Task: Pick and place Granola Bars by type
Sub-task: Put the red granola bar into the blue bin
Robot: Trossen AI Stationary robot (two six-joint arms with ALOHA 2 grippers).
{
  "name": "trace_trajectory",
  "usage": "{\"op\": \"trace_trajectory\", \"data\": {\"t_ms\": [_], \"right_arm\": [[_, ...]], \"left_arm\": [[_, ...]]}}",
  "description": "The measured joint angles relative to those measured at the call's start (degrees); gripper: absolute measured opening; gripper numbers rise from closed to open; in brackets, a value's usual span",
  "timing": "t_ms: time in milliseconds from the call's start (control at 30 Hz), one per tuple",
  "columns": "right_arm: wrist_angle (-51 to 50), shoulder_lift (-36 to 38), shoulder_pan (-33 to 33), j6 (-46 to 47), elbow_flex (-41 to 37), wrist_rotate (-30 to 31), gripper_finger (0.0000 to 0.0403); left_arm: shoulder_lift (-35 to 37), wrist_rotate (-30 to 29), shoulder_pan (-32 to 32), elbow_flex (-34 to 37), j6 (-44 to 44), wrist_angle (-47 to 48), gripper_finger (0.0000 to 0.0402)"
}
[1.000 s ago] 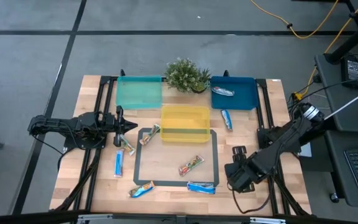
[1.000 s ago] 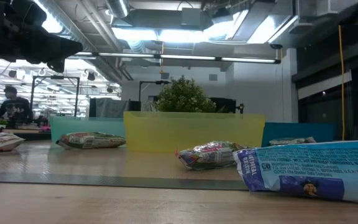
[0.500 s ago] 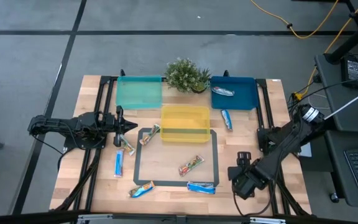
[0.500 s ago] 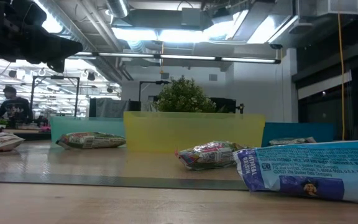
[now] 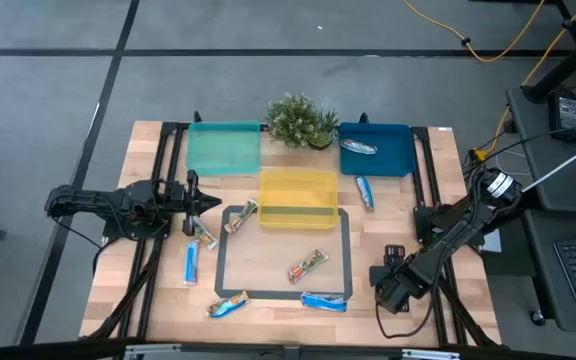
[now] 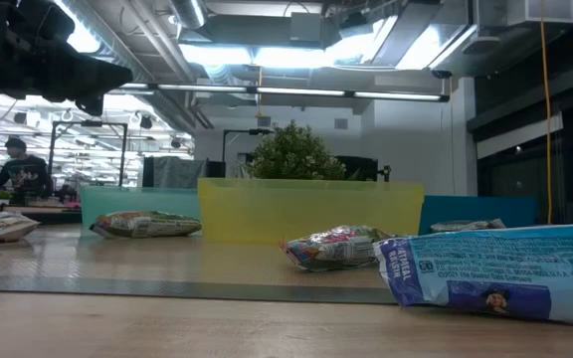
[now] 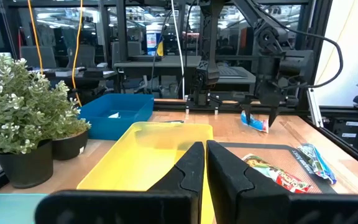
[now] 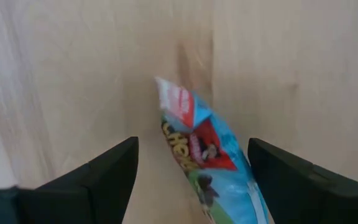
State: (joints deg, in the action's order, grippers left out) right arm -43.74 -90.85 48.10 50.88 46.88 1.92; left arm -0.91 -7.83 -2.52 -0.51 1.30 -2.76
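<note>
Right gripper [image 5: 386,285] hangs over the near right part of the table [image 5: 368,300], fingers spread wide. High view hides what sits under it; right wrist view shows a blue bar [image 8: 207,158] between the open fingers [image 8: 107,171], not pinched. Another blue bar [image 5: 323,301] lies just beside that gripper, toward table centre. Left gripper [image 5: 211,202] waits at the left side, fingers pressed together, a tan bar [image 5: 204,234] near its tip. Low view shows only the left gripper's fingers, and the yellow tray [image 6: 311,209] behind the bars.
</note>
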Motion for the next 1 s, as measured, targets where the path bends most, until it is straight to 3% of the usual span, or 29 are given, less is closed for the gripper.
{"op": "trace_trajectory", "data": {"t_ms": [600,767,1000], "right_arm": [[-0.64,0.04,-0.02,-0.34,-0.20,0.98,0.0293],[-0.86,0.04,-0.04,-0.36,-0.20,0.98,0.0241],[-0.86,0.04,-0.09,-0.63,-0.20,0.94,0.0124]], "left_arm": [[0.00,-0.01,0.00,0.01,0.00,0.00,0.0008],[0.02,-0.01,0.00,0.01,0.00,-0.01,0.0010],[0.01,0.00,0.00,0.01,0.00,0.00,0.0009]]}}
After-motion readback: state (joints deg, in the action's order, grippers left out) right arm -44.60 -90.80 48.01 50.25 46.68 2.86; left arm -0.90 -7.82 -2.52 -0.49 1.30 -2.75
